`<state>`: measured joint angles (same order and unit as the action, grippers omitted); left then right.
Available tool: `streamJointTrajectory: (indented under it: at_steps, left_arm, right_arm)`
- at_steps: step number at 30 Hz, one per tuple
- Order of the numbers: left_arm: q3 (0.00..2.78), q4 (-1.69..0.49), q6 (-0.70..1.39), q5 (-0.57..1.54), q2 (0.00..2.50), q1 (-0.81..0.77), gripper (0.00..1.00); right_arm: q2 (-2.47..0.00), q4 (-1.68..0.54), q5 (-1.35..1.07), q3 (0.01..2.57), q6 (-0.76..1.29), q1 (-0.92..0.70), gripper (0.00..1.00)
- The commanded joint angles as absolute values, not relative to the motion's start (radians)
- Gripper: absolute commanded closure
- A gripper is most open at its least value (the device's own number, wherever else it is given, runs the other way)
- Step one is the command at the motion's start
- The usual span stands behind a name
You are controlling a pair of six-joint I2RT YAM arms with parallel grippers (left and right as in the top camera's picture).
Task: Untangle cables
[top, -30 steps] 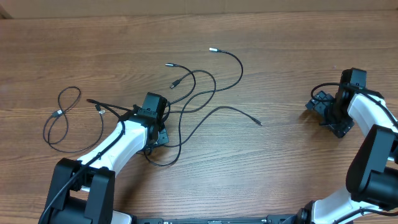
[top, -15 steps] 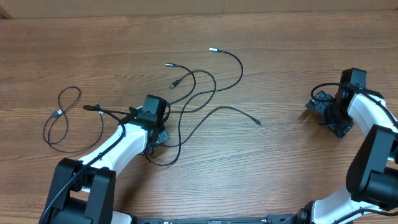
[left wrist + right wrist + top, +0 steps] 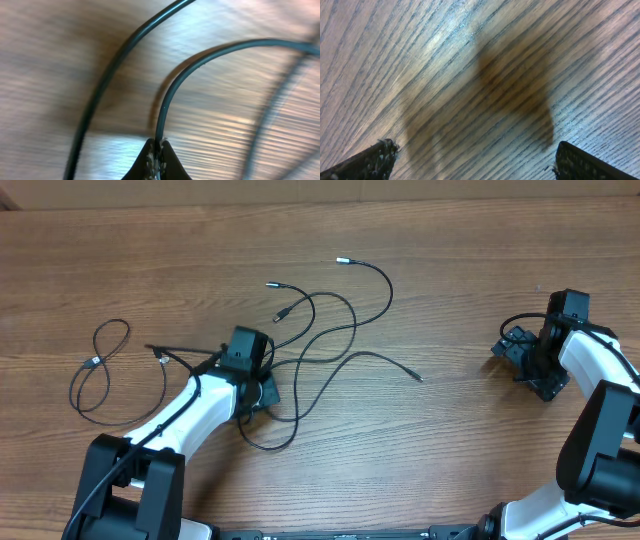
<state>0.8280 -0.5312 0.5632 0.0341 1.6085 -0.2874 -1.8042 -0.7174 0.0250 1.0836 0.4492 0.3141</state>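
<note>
My right gripper [image 3: 475,165] gapes wide, fingertips [image 3: 367,161] at the frame's lower corners. Wood-grain table [image 3: 390,45] beneath, with a blurred dark shadow [image 3: 515,95] across it.

No readable text or markings.

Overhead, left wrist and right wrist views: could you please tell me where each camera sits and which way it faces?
Overhead: fixed above, looking straight down at the table and cables; both arms, left tool and right tool show.
Left wrist: on the left arm, looking down close at the table; its shut fingertips pinch one cable.
Right wrist: on the right arm, looking down at bare table; its open fingertips sit at the lower corners.
Shared: overhead and left wrist both show the pinched cable.
</note>
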Motion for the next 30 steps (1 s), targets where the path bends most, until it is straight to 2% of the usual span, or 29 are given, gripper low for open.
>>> streamJointTrajectory:
  at_steps: [1, 11, 21, 30]
  left_arm:
    - [0.942, -0.526, 0.405, 0.29, 1.601, -0.272, 0.96]
    - [1.052, -0.508, 0.311, 0.624, 1.602, -0.273, 0.96]
    - [1.027, -0.529, 0.266, 0.622, 1.632, -0.304, 0.96]
    - [1.015, -0.455, 0.269, 0.685, 1.796, -0.308, 0.96]
  right_arm:
    - [-1.804, -0.712, 0.025, 1.079, 0.456, 0.315, 0.0]
    - [-1.804, -0.712, 0.025, 1.079, 0.456, 0.315, 0.0]
    - [-1.804, -0.712, 0.025, 1.079, 0.456, 0.315, 0.0]
    - [-1.804, -0.712, 0.025, 1.079, 0.456, 0.315, 0.0]
